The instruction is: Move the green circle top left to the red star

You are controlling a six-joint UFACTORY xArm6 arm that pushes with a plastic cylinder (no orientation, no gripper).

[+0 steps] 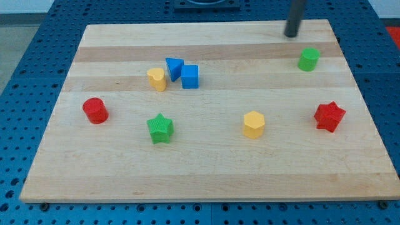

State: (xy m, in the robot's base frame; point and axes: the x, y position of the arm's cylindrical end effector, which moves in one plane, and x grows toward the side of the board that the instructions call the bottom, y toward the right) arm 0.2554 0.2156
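Observation:
The green circle (308, 59) stands near the view's top right of the wooden board. The red star (329, 116) lies below it, near the board's right edge. My tip (291, 34) rests at the board's top edge, just up and left of the green circle and apart from it. The green circle is above and slightly left of the red star, with a clear gap between them.
A yellow hexagon (254, 124) sits left of the red star. A green star (160, 128) and a red cylinder (95, 110) are at the left. A yellow block (157, 79), a blue triangle (174, 67) and a blue cube (190, 76) cluster at upper middle left.

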